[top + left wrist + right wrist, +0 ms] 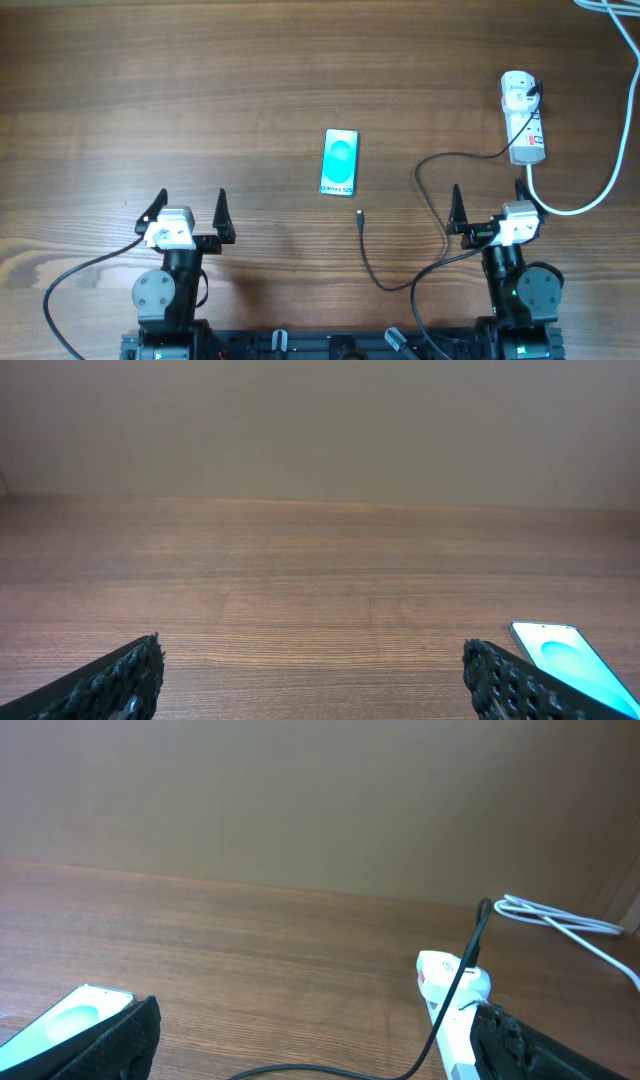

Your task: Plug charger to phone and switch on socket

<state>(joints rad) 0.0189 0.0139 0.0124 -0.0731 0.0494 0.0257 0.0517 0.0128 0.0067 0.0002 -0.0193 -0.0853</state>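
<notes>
Left gripper: fingers stood spread wide, holding nothing. Right gripper: likewise spread and empty. Charger: thin black cable lay loose on the wooden table, its tip just short of the phone, apart from it. Phone: lay flat, screen up, mid-table. Socket: sat far right, its white lead looping alongside

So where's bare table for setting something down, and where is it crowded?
Free: the table left of the phone, beyond the left hand. Crowded: around the right hand, where the charger loops and the socket's white lead runs.
</notes>
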